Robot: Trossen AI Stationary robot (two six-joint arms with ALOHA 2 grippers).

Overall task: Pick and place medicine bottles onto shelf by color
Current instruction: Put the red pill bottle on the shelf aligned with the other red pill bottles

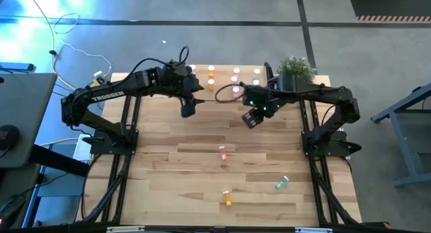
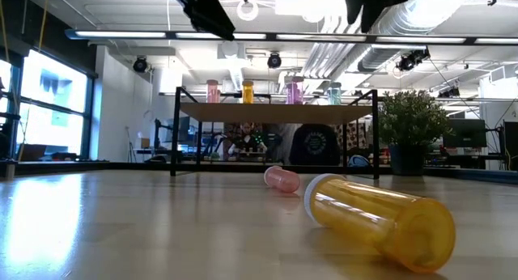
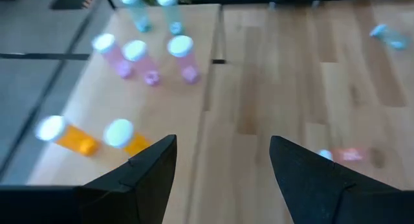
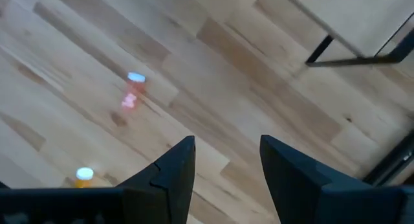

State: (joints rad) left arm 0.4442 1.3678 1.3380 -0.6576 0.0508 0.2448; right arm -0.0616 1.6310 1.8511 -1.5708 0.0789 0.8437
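The shelf [image 2: 275, 112] stands at the table's far edge with several pink, orange and teal bottles upright on its wood top [image 3: 149, 68]. Three bottles lie on their sides on the table: a pink one [image 1: 222, 152], an orange one [image 1: 227, 198] and a teal one [image 1: 281, 184]. My left gripper [image 1: 188, 110] hovers open and empty above the table just in front of the shelf. My right gripper [image 1: 250, 118] hovers open and empty, also in front of the shelf; its wrist view shows the pink bottle [image 4: 132, 91] below.
A potted plant [image 1: 294, 70] stands at the table's far right corner beside the shelf. In the low view the orange bottle [image 2: 380, 219] lies close to the camera, the pink one [image 2: 282, 179] behind it. People sit beyond the table.
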